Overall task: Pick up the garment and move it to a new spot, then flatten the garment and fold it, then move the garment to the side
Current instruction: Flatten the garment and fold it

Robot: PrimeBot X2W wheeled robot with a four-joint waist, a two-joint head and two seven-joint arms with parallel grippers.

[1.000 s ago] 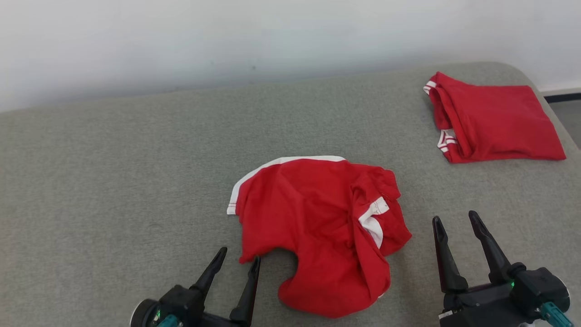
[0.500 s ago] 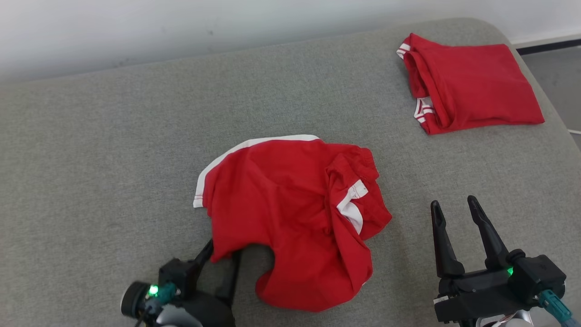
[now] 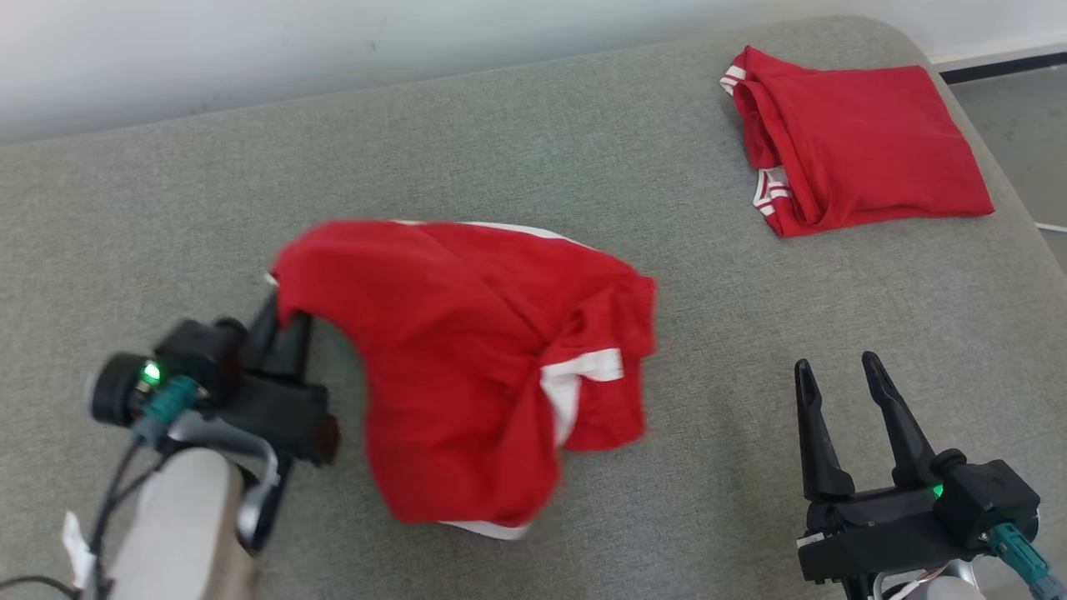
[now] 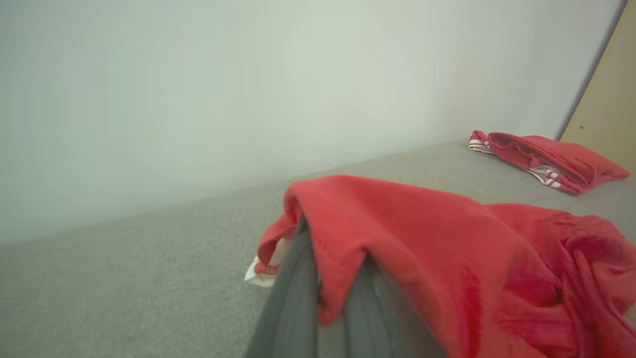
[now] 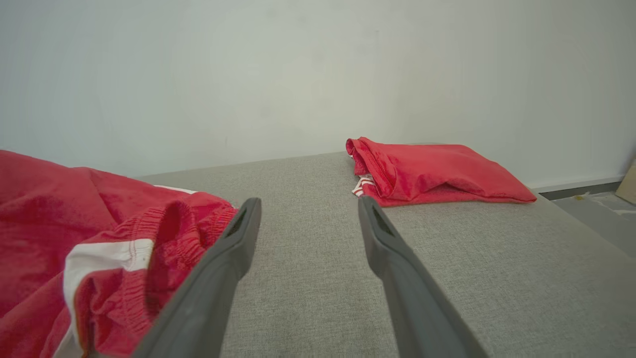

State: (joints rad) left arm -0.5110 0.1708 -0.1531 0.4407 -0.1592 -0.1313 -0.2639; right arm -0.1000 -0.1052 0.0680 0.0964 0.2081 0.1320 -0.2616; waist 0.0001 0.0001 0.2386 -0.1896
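Pick-up step: my left hand (image 3: 282, 317) pinching red shorts (image 3: 450, 350) hem; right hand (image 3: 838, 371) open, empty. Next: let go of the shorts.

There were two red, white-trimmed pairs of shorts, one crumpled pair of shorts (image 3: 467, 358) and one folded pair of shorts (image 3: 859, 142), two grippers, the left gripper (image 3: 281, 321) and the right gripper (image 3: 836, 361), each with two dark fingers, one grey cushioned surface (image 3: 583, 125) and one pale wall (image 3: 333, 42).

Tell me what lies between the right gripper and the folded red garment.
Bare grey cushion runs from the right gripper to the folded red garment; head and right wrist views show it.
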